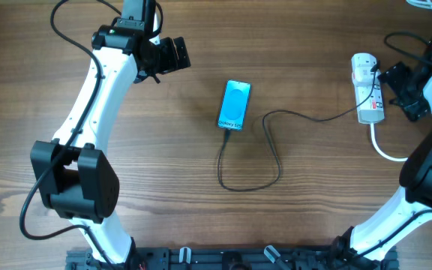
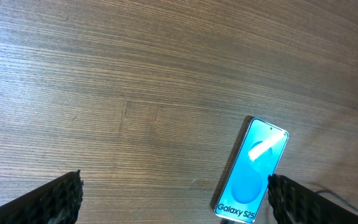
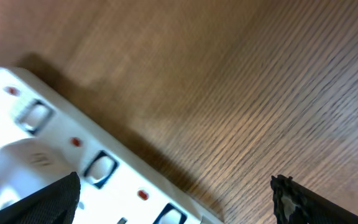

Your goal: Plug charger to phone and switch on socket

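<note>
Left arm (image 1: 100,90): white tubular links, bulky black joint housings (image 1: 81,184), thin black cable (image 1: 22,216) looping alongside. Left gripper (image 1: 178,54): black, boxy. Right arm (image 1: 392,214): same white links, black joints. Right gripper (image 1: 390,81): black. Wrist views: left fingers (image 2: 51,199) matte black, ridged edges. Right fingers (image 3: 306,202) alike. Black base rail (image 1: 223,259), pale clips.

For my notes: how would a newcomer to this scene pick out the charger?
Find the cyan-screened phone lying near the middle of the wooden table. From its lettered end the charger loops toward the robot's side, then runs right to the white socket. It is thin and black, unlike the thick white cord leaving that socket.
</note>
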